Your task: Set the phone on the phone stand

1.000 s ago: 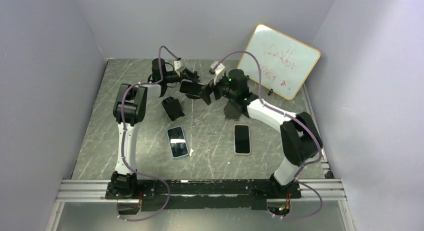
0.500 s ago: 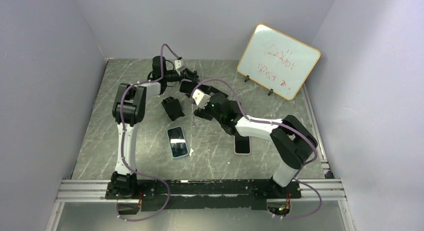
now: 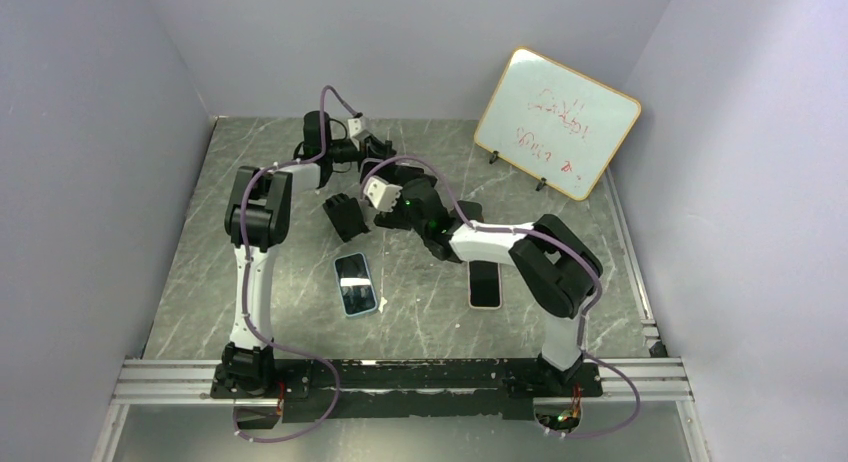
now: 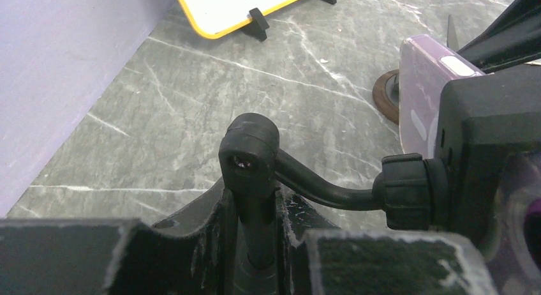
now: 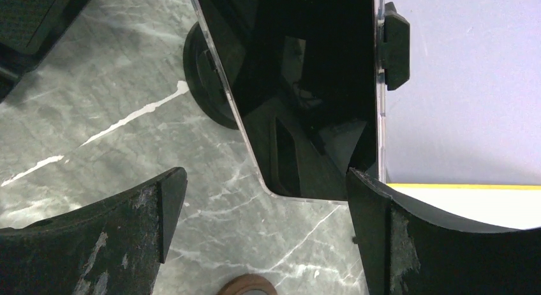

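My left gripper [image 4: 255, 209] is shut on the black bent arm of the phone stand [image 4: 319, 186] and holds it at the far middle of the table [image 3: 372, 150]. The stand's clamp [image 5: 395, 46] grips a purple phone [image 4: 424, 97], whose black screen [image 5: 306, 84] faces my right wrist camera. My right gripper [image 5: 265, 186] is open just below the phone's lower edge. Its right fingertip [image 5: 367, 193] is close to the phone's corner. In the top view the right gripper [image 3: 395, 187] sits just in front of the left one.
A blue-cased phone [image 3: 355, 284] and a white phone [image 3: 485, 282] lie flat on the table. A black holder [image 3: 347, 217] stands left of my right gripper. A brown disc [image 4: 385, 97] lies to the right of the held stand. A whiteboard [image 3: 556, 122] leans at the back right.
My right arm has lowered its gripper and turned it, hardly moving it across the table. My left gripper has stayed put on the stand.
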You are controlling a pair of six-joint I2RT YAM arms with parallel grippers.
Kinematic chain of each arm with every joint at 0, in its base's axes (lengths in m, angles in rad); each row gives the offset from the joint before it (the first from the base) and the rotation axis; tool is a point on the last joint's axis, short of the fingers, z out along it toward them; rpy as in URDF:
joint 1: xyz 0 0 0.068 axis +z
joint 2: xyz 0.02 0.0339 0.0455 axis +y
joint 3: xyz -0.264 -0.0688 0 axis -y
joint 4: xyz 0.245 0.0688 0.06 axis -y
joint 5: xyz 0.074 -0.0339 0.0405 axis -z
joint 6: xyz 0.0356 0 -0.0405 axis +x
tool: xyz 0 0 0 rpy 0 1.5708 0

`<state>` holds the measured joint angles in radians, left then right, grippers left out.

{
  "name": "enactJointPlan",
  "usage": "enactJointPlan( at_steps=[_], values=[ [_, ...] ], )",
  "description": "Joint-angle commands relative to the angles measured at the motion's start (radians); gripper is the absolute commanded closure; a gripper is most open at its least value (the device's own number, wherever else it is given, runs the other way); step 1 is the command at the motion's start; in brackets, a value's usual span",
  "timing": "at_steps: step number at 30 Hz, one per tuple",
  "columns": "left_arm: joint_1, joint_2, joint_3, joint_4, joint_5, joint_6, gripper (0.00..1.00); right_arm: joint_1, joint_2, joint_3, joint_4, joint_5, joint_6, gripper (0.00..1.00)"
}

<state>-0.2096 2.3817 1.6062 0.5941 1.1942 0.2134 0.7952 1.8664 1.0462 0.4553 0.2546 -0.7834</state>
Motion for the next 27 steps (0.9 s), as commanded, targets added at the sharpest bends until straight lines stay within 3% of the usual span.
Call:
enactJointPlan(
  at_steps=[1,8,13,21,25,27],
  values=[
    [0.007,0.061,0.0,-0.05,-0.024,0.044,0.95,-0.001,0.042,0.055,0.033,-0.01,-0.049,0.0],
    [0.007,0.062,0.001,-0.054,-0.012,0.044,0.95,-0.007,0.08,0.091,0.057,0.0,-0.062,0.05],
    [0.007,0.069,0.007,-0.058,-0.003,0.039,0.95,-0.016,0.067,0.071,0.125,0.022,-0.069,0.29],
    [0.007,0.074,0.009,-0.051,0.002,0.03,0.95,-0.032,0.045,0.067,0.112,-0.032,-0.019,0.41],
    [0.007,0.076,0.011,-0.051,0.001,0.027,0.95,-0.054,0.022,0.057,0.094,-0.108,0.068,0.39],
    [0.007,0.079,0.014,-0.056,0.003,0.028,0.95,-0.057,0.014,0.052,0.085,-0.116,0.083,0.18]
  ],
)
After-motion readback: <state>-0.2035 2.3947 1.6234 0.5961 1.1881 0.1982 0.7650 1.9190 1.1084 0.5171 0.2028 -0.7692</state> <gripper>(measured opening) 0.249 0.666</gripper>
